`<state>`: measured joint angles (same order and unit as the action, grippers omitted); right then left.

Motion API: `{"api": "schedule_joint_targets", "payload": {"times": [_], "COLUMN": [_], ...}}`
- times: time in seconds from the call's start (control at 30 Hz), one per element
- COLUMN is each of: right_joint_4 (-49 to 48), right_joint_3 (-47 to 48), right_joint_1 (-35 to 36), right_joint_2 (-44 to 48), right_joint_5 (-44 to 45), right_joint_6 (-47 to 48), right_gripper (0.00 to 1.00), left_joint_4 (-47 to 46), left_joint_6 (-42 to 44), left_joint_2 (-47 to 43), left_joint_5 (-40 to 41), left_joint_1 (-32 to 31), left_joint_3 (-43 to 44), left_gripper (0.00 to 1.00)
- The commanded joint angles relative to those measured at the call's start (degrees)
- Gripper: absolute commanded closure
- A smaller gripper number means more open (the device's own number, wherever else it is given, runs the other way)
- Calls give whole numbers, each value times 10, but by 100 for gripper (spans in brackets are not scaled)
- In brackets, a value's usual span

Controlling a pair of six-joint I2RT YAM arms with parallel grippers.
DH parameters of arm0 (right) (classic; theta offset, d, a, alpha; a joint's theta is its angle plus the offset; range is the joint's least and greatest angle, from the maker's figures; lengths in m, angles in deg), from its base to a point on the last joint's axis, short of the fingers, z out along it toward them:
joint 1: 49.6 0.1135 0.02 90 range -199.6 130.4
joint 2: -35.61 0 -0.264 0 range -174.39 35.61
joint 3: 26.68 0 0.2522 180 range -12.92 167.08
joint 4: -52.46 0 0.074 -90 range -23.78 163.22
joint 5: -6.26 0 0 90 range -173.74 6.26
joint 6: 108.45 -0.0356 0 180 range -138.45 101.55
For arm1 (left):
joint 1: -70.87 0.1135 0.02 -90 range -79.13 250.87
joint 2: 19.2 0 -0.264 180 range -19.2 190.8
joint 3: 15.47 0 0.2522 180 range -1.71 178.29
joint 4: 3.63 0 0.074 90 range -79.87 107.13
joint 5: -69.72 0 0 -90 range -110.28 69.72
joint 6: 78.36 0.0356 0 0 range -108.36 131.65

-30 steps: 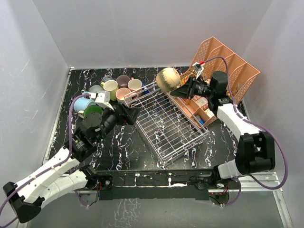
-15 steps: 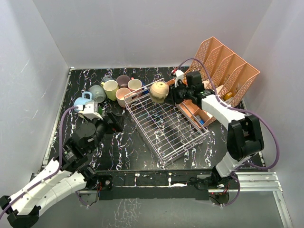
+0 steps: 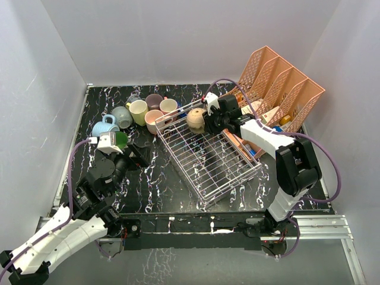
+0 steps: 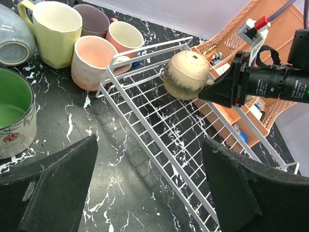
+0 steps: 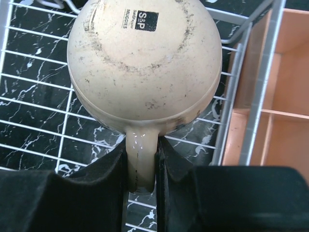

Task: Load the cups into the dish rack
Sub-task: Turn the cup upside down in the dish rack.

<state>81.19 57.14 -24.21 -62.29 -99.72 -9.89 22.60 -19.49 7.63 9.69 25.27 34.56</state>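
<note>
Tabletop (image 3: 178, 190) is showing black with white marble veining, and plain white walls are closing it in on three sides. A salmon lattice file organiser (image 3: 285, 83) is standing at the far right corner.

The dish rack (image 3: 208, 157), a silvery wire basket, is lying at an angle across the middle with nothing resting on its grid.

The right fingers (image 5: 111, 179) are pinching the handle of a tan mug (image 3: 196, 120) and holding it upside down over the rack's far end. Its base is facing the right wrist camera: rounded, cream-tan, with dark speckles, a scuffed ring and a small printed stamp. I cannot tell whether it is touching the wires.

The other cups are sitting in a cluster on the tabletop, beyond the rack's left corner:
- yellow mug (image 3: 139, 110)
- mauve mug (image 3: 154, 100)
- two pink mugs (image 3: 154, 117)
- grey-blue mug (image 3: 122, 116), tipped on its side
- light blue mug (image 3: 102, 127)
- green-lined white mug (image 3: 120, 139), nearest the left arm

The left fingers (image 4: 53, 193) are standing wide apart, holding nothing, hovering near the rack's left side.
</note>
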Motion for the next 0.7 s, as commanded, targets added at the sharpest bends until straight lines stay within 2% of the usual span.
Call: {"api": "schedule_joint_targets", "payload": {"times": [0.0, 0.23, 0.5, 0.67], "right_joint_4": [-128, -198, -199, -205], "right_joint_3": [36, 2, 10, 6], "right_joint_1": [-3, -3, -3, -3], "right_joint_2": [11, 2, -36, -47], "right_joint_5": [32, 36, 40, 54], "right_joint_6": [8, 22, 24, 27], "right_gripper": [92, 90, 86, 73], "left_joint_4": [-5, -8, -16, -20], "left_joint_6": [-1, -3, -8, -11], "left_joint_2": [3, 13, 21, 23], "left_joint_5": [8, 0, -8, -12], "left_joint_1": [-1, -1, -1, -1], "left_joint_3": [1, 3, 1, -3], "left_gripper": [13, 13, 13, 13]}}
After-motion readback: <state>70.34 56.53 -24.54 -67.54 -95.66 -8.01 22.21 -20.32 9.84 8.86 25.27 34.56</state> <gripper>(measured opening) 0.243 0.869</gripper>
